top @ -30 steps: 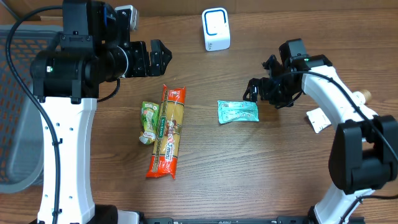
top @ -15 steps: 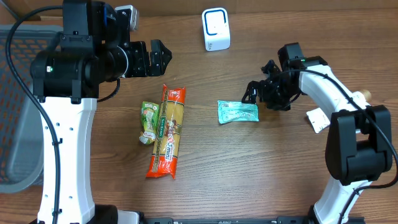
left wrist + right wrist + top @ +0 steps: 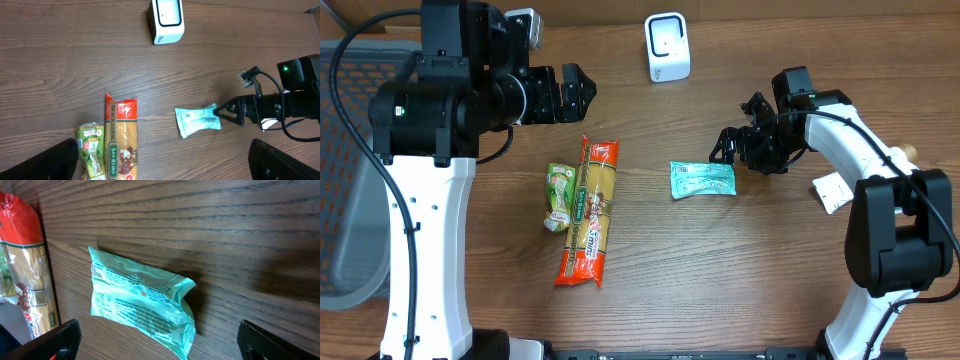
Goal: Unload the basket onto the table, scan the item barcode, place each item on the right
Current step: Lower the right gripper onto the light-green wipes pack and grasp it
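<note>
A teal packet point(image 3: 702, 180) lies flat on the wooden table, also seen in the left wrist view point(image 3: 197, 120) and close up in the right wrist view point(image 3: 142, 302). My right gripper point(image 3: 728, 146) hovers just right of the packet's right end, open, with nothing between its fingers point(image 3: 60, 337). A white barcode scanner point(image 3: 667, 47) stands at the back middle of the table. My left gripper point(image 3: 578, 92) is raised at the back left, open and empty, above a long pasta packet point(image 3: 590, 210) and a small green snack packet point(image 3: 558, 195).
A grey mesh basket point(image 3: 345, 200) sits at the left edge. A white paper tag point(image 3: 832, 192) lies under the right arm. The pasta packet point(image 3: 120, 145) and green packet point(image 3: 90, 152) lie side by side left of centre.
The right gripper shifted slightly near the teal packet's right end, dipping towards it and easing back. The left arm and all the packets stayed put.
</note>
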Controlling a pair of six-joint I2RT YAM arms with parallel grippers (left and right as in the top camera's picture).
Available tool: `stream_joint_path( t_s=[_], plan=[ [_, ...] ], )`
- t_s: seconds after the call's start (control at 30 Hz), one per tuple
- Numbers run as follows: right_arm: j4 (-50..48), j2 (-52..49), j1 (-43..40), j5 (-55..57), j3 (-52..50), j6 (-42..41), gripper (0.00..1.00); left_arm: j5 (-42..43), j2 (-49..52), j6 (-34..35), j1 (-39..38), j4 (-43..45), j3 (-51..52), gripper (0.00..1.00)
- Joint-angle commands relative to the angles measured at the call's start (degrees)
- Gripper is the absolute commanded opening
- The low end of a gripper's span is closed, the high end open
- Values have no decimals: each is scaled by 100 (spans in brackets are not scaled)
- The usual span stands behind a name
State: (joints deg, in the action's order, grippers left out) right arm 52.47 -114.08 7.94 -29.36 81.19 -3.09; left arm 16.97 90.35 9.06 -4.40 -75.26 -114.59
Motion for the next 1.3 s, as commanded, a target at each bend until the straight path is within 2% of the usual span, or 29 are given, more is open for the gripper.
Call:
stream_joint_path(
  t_s=[0.0, 0.27, 0.83, 0.93, 1.03, 1.2, 1.27],
  plan=[
    [-15, -107, -26, -79, -24, 275, 99, 46, 42, -4, 26, 7, -26, 100],
    [-157, -125, -26, -79, -446, 772, 93, 46, 42, -4, 26, 7, -26, 99],
    [-1930, -127, 415, 33, -1751, 809, 74, 46, 42, -2, 26, 7, -26, 100],
    [-1991, -131, 557, 192, -1849, 782, 60, 46, 42, -4, 26, 7, -26, 100],
    [-1943, -131, 581, 227, -1864, 739, 35, 46, 42, -4, 24, 7, -26, 100],
    [-1902, -129, 505, 157, -1849, 210, 5, 46, 42, -4, 26, 7, -26, 100],
    [-1838, -122, 385, -258, -1832, 136, 4, 46, 42, -4, 26, 9, -26, 99]
  ],
)
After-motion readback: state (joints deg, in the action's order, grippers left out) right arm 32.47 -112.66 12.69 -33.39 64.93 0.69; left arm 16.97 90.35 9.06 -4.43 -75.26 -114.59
